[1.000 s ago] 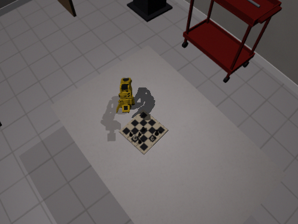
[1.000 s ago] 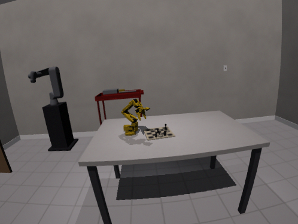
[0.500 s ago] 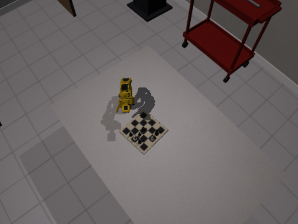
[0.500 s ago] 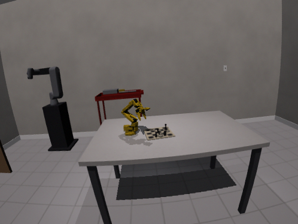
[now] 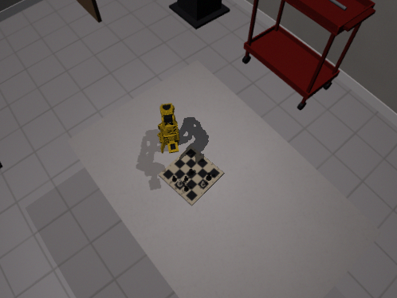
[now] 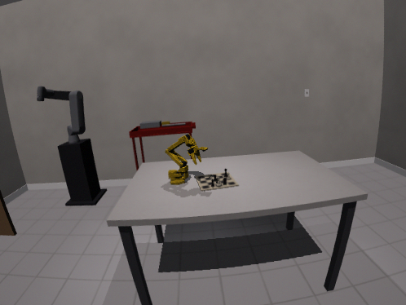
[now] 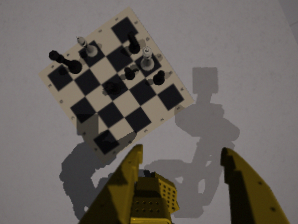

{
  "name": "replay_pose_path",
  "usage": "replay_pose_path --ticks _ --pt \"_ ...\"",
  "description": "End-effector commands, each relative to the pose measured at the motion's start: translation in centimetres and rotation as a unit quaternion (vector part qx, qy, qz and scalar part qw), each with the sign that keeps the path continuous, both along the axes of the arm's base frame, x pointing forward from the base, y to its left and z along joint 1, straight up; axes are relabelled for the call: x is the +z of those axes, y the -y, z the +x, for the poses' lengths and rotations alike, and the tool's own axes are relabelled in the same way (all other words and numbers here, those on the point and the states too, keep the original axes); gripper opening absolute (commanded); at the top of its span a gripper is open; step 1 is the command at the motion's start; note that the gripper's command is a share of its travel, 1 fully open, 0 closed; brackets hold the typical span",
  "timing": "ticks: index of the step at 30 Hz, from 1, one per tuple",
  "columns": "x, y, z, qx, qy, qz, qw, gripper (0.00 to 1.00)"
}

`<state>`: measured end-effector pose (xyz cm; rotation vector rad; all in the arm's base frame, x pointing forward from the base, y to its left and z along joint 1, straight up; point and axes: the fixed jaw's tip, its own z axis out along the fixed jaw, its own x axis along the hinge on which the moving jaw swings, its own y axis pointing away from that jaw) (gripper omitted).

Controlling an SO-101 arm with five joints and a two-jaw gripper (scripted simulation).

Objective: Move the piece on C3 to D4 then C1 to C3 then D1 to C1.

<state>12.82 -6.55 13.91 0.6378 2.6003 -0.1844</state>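
Note:
The small chessboard lies on the grey table, ahead of the arm's base; it also shows in the top view and the exterior view. Several black pieces stand on it, among them one near the far left, one at the far side and one at the right. Two pale pieces stand among them. The square labels are too small to read. My yellow gripper hangs high above the table, short of the board's near edge. Its fingers stand apart with nothing between them. It also shows in the exterior view.
A red cart stands on the floor beyond the table's far corner. A grey arm on a black pedestal stands further off on the floor. The board sits near the arm's base, well inside the table's edges.

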Motion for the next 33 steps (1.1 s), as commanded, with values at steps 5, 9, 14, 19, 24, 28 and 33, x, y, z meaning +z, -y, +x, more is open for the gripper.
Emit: replay_pose_path --ticks 5,9,14,19,24,28,33 --pt "-0.9 -4.3 3.5 0.168 -0.077 0.029 0.982 0.19" --pt "-1.8 -7.3 4.7 0.256 -0.122 0.034 0.958 0.11" --pt "-2.6 -9.3 5.2 0.308 -0.150 0.032 0.939 0.06" --pt "-3.4 -11.4 5.4 0.357 -0.177 0.028 0.917 0.01" --pt "-3.6 -11.9 5.4 0.366 -0.183 0.027 0.912 0.00" --pt "-3.6 -11.9 5.4 0.366 -0.183 0.027 0.912 0.00" --pt "-3.6 -11.9 5.4 0.367 -0.184 0.027 0.911 0.00"
